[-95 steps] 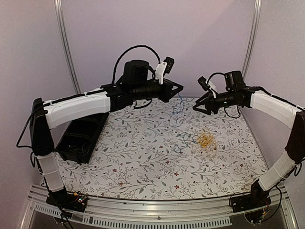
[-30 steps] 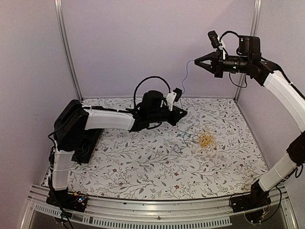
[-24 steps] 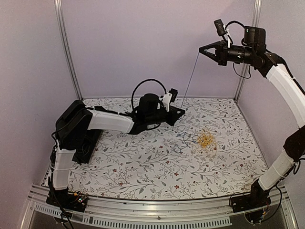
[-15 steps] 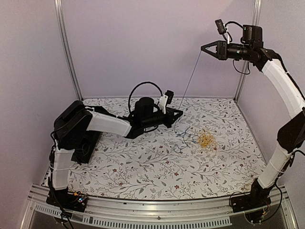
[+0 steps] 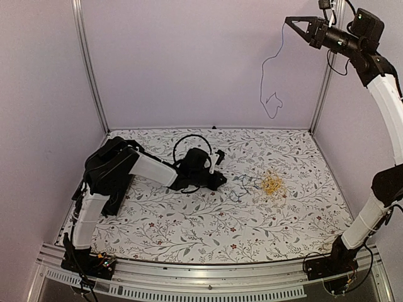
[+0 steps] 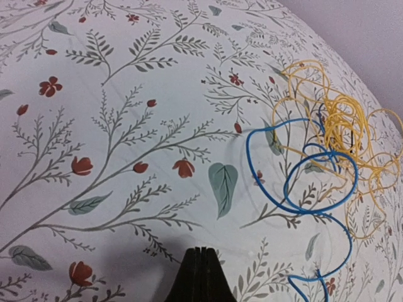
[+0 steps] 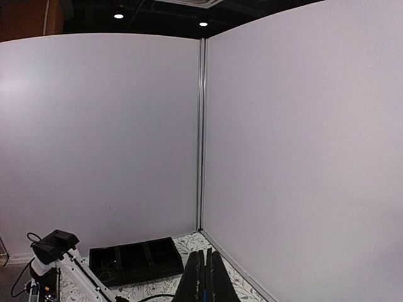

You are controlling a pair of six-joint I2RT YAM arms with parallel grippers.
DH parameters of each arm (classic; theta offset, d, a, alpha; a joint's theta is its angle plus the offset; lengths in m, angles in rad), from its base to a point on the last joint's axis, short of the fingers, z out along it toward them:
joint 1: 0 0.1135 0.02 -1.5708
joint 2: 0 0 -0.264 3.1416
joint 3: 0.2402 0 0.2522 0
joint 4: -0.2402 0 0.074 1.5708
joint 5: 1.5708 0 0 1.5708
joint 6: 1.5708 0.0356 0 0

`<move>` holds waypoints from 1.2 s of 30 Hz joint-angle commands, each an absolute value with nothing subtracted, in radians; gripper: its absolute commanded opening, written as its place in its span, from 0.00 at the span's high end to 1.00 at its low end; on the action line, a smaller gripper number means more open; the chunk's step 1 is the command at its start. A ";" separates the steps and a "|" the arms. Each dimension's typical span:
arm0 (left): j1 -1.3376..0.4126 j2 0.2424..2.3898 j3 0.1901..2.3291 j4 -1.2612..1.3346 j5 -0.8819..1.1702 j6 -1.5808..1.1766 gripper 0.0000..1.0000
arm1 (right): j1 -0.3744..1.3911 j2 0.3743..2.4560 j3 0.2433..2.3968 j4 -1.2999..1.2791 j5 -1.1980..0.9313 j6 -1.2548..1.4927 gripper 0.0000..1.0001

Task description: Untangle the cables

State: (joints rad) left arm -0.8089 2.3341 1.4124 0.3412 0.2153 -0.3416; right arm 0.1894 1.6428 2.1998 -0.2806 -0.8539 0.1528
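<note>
The right pincer [image 5: 291,20] sits high in the upper right of the top view, close to the corner post, its fingers pinched shut on one thin wire [image 5: 262,82]; that wire hangs free in front of the back wall, curling into a small loop at its lower end, well above the surface [image 5: 189,220]; its colour is hard to tell. In the right wrist view the same pincer [image 7: 203,258] shows closed at the bottom edge, with a black tray [image 7: 135,259] far below at lower left. The rest of the cables [image 5: 264,184] lie on the floral surface right of centre: a yellow wire [image 6: 343,123] tangled into a loose heap, and a blue wire [image 6: 315,211] looping out of it to the left. The left pincer [image 5: 221,184] is low over the surface just left of them; in the left wrist view it [image 6: 200,255] is closed tight, fingers pressed together, near the blue loops but apart from them.
</note>
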 commanded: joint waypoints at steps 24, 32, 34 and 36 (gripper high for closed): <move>-0.865 1.763 1.326 0.322 0.213 -0.193 0.48 | 0.318 1.599 1.938 -0.323 -0.783 -0.029 1.00; -0.870 1.895 1.476 0.264 0.090 -0.221 0.40 | 0.348 1.620 1.960 -0.314 -0.776 -0.013 1.00; -0.872 1.926 1.509 0.266 0.061 -0.224 0.37 | 0.357 1.620 1.960 -0.316 -0.778 -0.009 1.00; -0.871 1.961 1.547 0.258 0.051 -0.228 0.36 | 0.365 1.617 1.958 -0.318 -0.779 -0.010 1.00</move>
State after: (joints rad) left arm -0.8631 1.9022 1.4803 0.2909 0.1078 -0.2272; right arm 0.3447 1.6371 1.9373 -0.3313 -0.7902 -0.0154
